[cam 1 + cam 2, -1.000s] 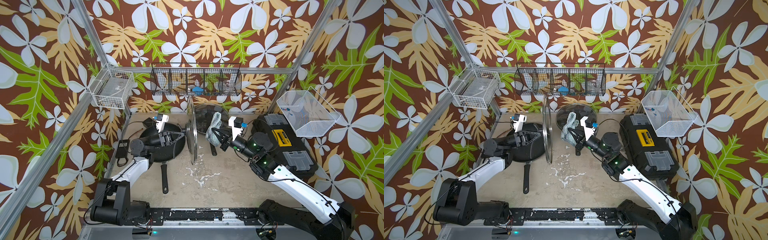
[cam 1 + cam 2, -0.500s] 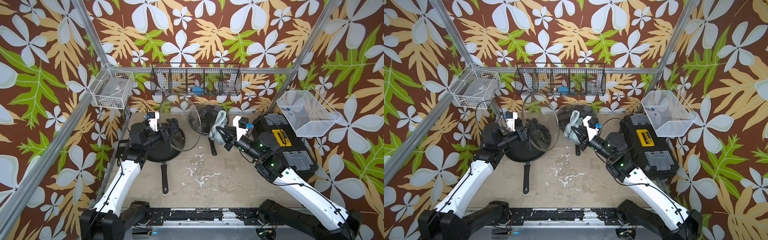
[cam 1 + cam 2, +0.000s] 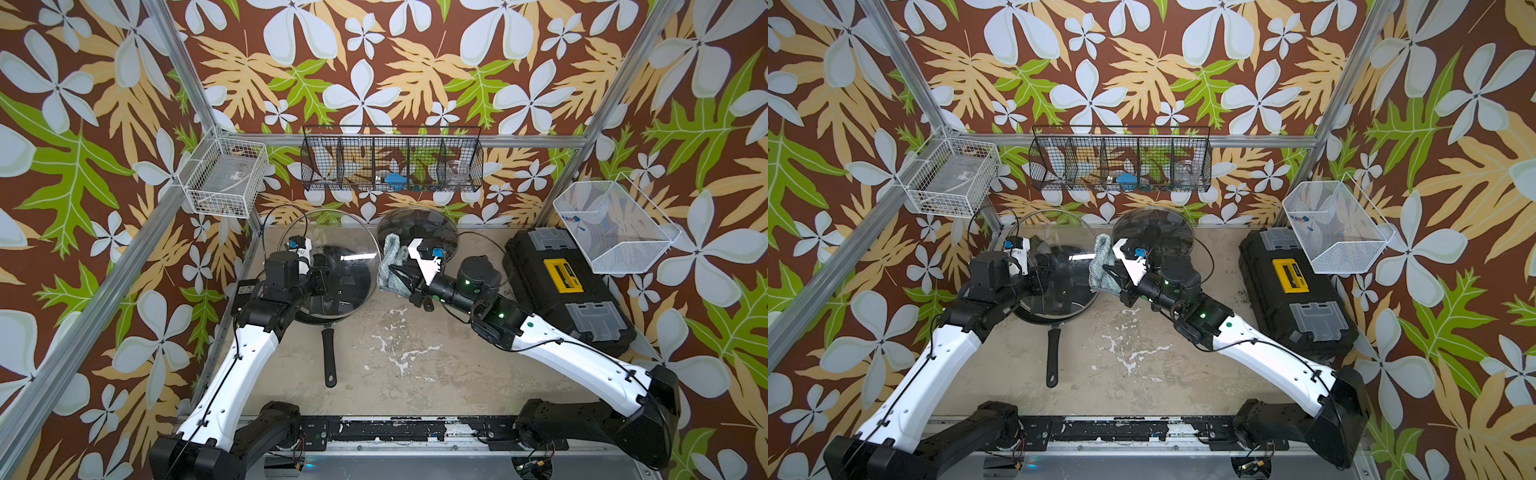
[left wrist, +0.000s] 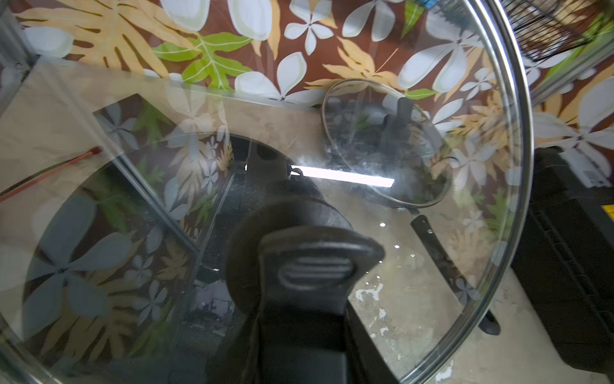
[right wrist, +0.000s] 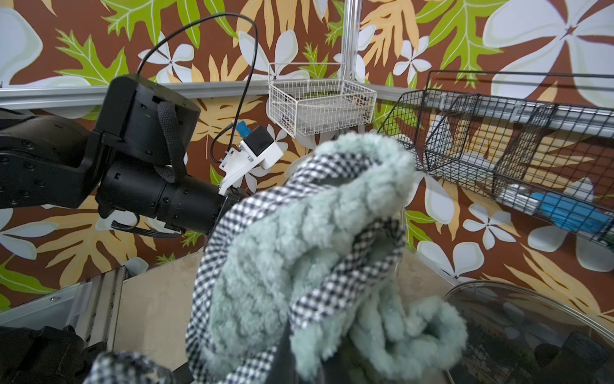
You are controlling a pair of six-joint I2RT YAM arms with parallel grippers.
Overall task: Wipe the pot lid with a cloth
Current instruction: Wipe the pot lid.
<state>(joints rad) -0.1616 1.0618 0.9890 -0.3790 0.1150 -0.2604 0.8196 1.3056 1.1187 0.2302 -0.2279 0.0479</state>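
Left gripper (image 3: pixel 319 272), clamped on the pot lid (image 3: pixel 351 286), has tipped it broadside for wiping; right gripper (image 3: pixel 402 277) pinches the cloth (image 3: pixel 390 259) alongside

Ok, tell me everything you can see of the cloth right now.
The cloth is small, pale grey-teal and fluffy, with a black-and-white checked edge trim. It is bunched and folded over, clamped in the shut right gripper and held off the table, right beside the rim of the glass lid that the left gripper holds by its knob. Whether it touches that lid I cannot tell.
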